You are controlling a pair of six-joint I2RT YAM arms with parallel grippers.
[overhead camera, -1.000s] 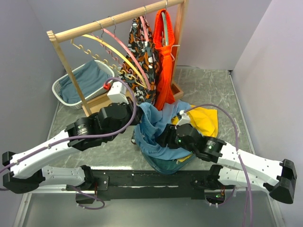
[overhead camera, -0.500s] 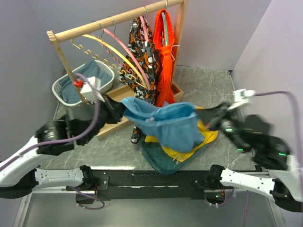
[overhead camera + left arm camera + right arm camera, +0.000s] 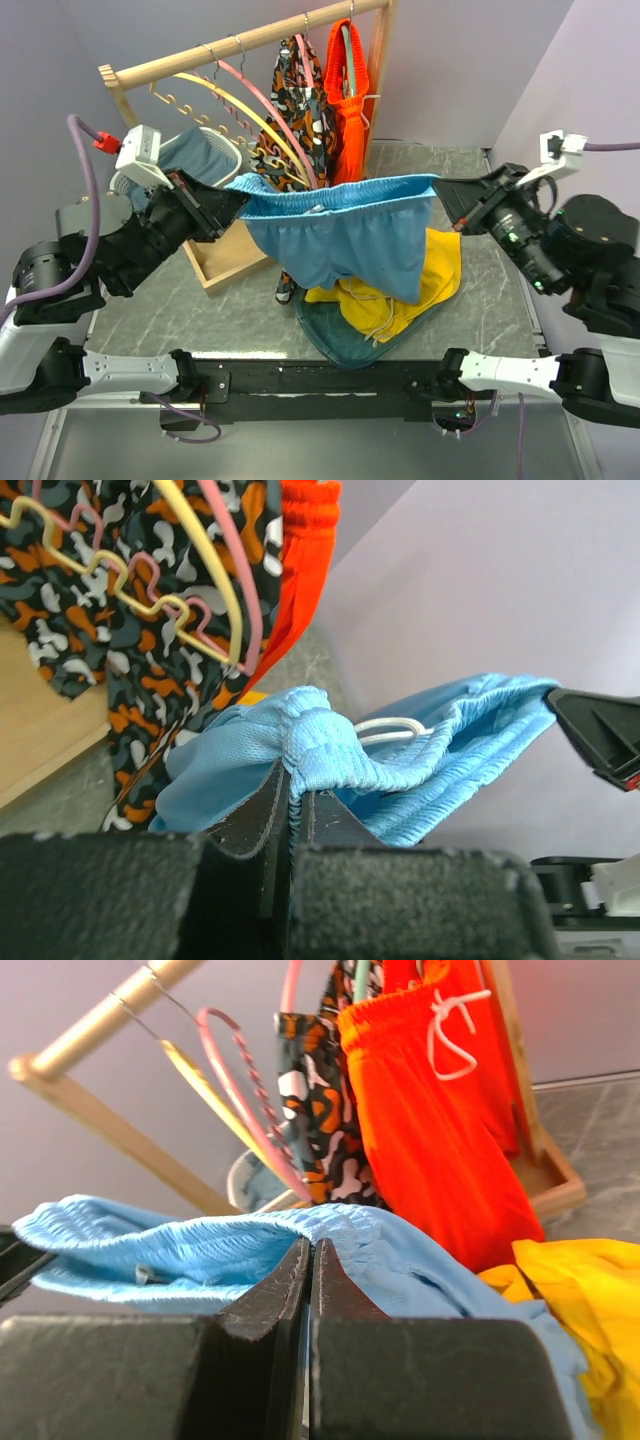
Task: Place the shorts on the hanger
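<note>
Aloft, shorts [image 3: 340,235] over marbled table [image 3: 450,170], lilac walls [image 3: 450,70]

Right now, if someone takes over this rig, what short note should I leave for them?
Grippers: the left gripper is shut on one end of the waistband, the right gripper on the other end.
Things: the shorts hang stretched between both arms, above the table. The hanger hangs bare on the rack.
Done: shorts picked up and spread.
Left: put the shorts on the hanger.
</note>
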